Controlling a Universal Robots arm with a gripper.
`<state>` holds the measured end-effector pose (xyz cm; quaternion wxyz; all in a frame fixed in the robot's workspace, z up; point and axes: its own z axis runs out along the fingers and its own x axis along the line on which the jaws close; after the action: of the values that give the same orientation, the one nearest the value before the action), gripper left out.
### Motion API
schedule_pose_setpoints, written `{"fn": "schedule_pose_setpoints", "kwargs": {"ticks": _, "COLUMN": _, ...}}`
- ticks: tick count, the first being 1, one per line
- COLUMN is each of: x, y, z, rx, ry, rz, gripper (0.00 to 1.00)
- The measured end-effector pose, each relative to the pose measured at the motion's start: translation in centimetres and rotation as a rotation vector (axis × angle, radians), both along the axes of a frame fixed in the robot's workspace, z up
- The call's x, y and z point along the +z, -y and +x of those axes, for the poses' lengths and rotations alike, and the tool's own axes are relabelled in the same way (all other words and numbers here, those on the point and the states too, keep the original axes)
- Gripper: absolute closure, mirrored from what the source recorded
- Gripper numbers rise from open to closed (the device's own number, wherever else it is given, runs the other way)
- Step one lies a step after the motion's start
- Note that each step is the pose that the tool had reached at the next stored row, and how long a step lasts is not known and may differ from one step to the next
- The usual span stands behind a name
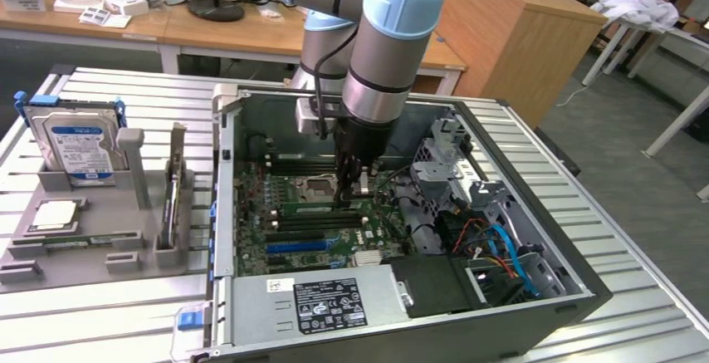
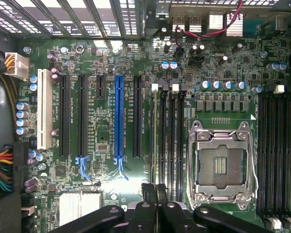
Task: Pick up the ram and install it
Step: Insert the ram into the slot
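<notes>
Ram [image 1: 315, 208] stands on edge among the memory slots of the motherboard [image 1: 277, 238], inside the open computer case [image 1: 576, 296]. In the exterior view it reads as a thin green strip running across the board, just in front of the processor socket [image 1: 321, 186]. The claw [image 1: 357, 199] comes straight down from the arm [image 1: 383, 47] onto that strip, towards its end on the exterior view's right.

From the wrist view the ram [image 2: 153, 136] is seen edge-on, a pale narrow line lying along the bank of black slots between the blue slot [image 2: 119, 116] and the processor socket [image 2: 222, 162]. It runs out from right under the claw [image 2: 155, 189]. The black fingertips [image 2: 148, 190] are drawn in almost together, with barely a sliver between them, and they appear to pinch the top edge of the ram. Whether the stick is fully seated in its slot I cannot tell from this angle.

The motherboard [image 2: 102, 63] lies flat beneath. Outside the case, on the exterior view's left, a grey tray [image 1: 89, 255] rests on the slatted table [image 1: 111, 321], with a hard drive [image 1: 75, 151] standing upright in it, well apart from the claw. A power supply [image 1: 327, 301] sits at the near end of the case.
</notes>
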<state>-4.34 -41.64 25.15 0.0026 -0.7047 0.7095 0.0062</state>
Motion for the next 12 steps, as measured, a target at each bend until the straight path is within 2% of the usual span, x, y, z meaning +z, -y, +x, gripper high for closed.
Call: {"fn": "schedule_pose_setpoints", "kwargs": {"ticks": 12, "x": -0.38, "y": 0.0, "z": -0.02, "rx": 0.0, "ry": 0.0, "rz": 0.0, "gripper": 0.88}}
